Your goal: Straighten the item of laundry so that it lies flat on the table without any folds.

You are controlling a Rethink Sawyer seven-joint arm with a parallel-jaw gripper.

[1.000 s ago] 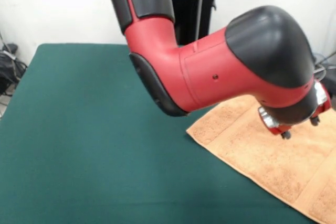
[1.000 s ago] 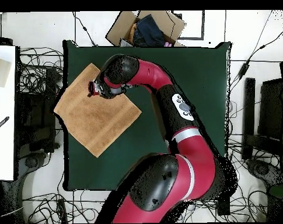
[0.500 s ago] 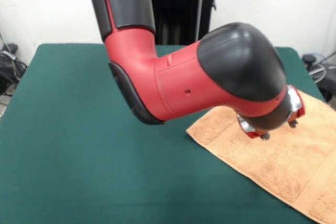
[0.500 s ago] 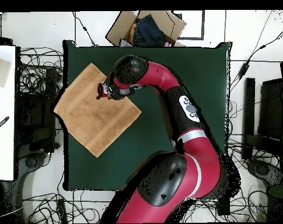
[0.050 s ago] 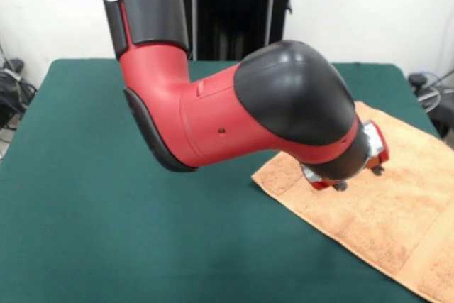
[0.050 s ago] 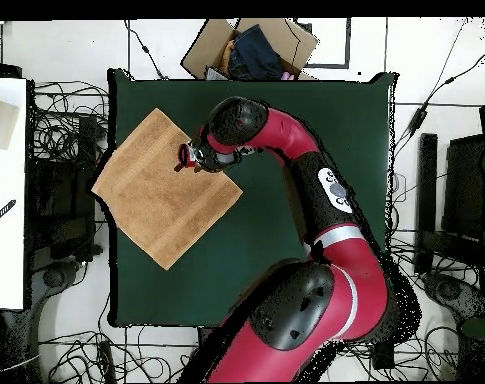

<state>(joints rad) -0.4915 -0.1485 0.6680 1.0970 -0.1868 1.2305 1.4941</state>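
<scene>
Orange towel [image 6: 164,201] lies flat, diagonal on counter [image 6: 306,110], overhanging its edge; gripper [image 5: 355,177] hovers above towel's side w/ nothing held, jaw state unclear.

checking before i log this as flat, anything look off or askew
No folds show, but the towel lies turned cornerwise to the table, one corner past the table's edge in the overhead view. The hand hangs over it.

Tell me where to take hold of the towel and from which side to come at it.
The towel already looks flat, spread as a diamond, with one corner hanging past the table edge. If a grip is needed, take the free corner at, which lies on bare green cloth. Come straight down from above, since flat fabric offers no raised edge. The end effector hovers near another edge.
</scene>
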